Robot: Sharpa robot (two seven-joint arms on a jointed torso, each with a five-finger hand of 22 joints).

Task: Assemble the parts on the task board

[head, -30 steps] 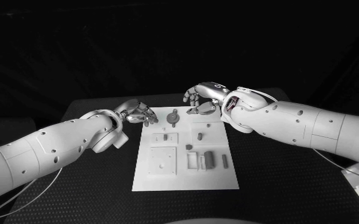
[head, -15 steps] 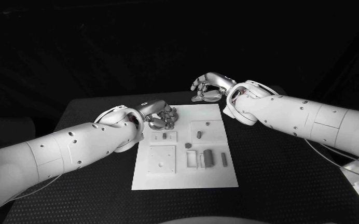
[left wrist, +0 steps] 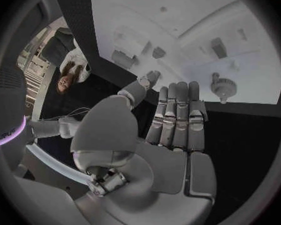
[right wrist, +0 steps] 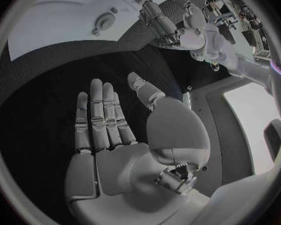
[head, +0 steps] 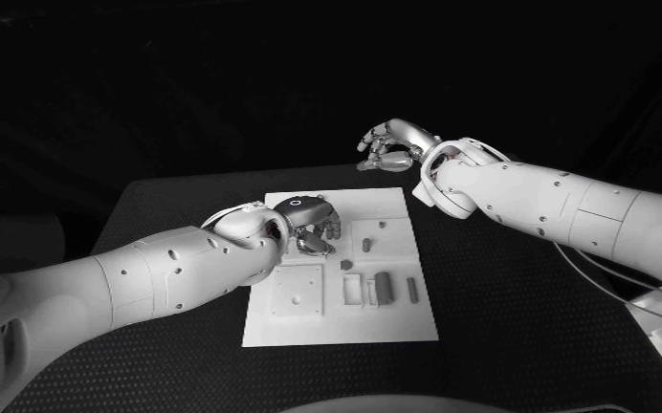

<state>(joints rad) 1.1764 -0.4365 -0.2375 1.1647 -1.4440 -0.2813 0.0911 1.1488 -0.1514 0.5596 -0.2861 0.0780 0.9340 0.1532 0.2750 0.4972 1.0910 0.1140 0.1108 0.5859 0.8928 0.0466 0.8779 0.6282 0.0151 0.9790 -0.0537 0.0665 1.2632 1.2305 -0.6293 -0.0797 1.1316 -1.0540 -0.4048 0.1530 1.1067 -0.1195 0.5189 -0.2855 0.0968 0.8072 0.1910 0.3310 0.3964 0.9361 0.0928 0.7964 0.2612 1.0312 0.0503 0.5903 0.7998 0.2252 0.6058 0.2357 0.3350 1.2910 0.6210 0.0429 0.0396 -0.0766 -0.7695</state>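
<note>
**Inspector:** Since the earlier frame, what has shifted?

**Operator:** Left hand (head: 306, 220) has travelled in over the task board (head: 345, 322)'s far-left part; right hand (head: 392, 148) has moved away beyond the board's far edge, fingers loosely apart, holding nothing.

**Inspector:** Left fingers?

**Operator:** Straight and side by side in the wrist view, empty. The geared part (left wrist: 222, 87) stands on the board just past my fingertips (left wrist: 178, 92).

**Inspector:** Recommendation?

**Operator:** I judge I should descend slowly, thumb opposite fingers, and grip the small hexagonal piece squarely without tilting it.
</note>
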